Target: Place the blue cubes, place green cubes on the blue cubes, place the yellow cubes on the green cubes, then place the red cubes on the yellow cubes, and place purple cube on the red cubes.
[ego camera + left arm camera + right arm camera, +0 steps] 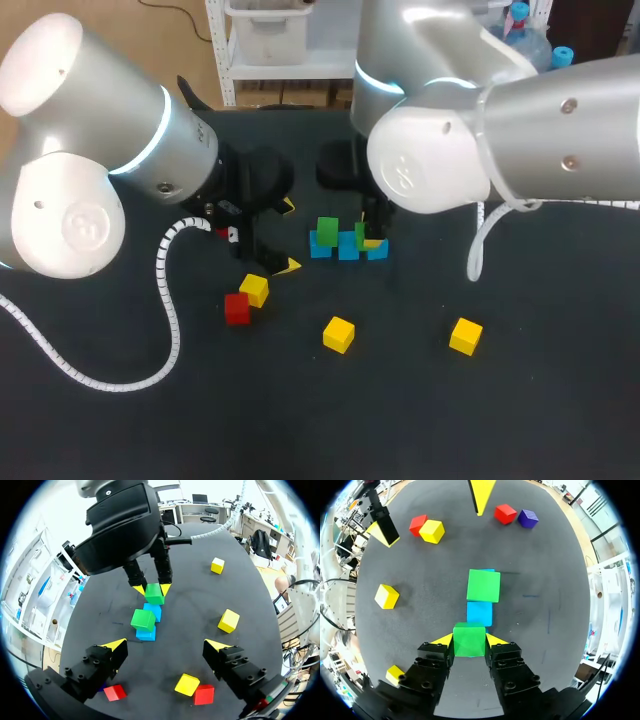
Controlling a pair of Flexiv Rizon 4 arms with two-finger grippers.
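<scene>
With a green cube [469,639] gripped between the fingers of the right gripper [469,640], directly over the end blue cube [379,251], it was judged best lowered squarely, edges aligned, and released only once seated flat.

The right gripper [469,640] clamped a green cube [469,641] just short of the bare blue cube [479,613]. Just beyond that blue cube sat a second green cube [483,585]; well beyond, a red cube [505,514] beside a purple cube [527,518].

Bright overhead light, glare on left arm [45,70], soft shadows on table [400,420]
</scene>
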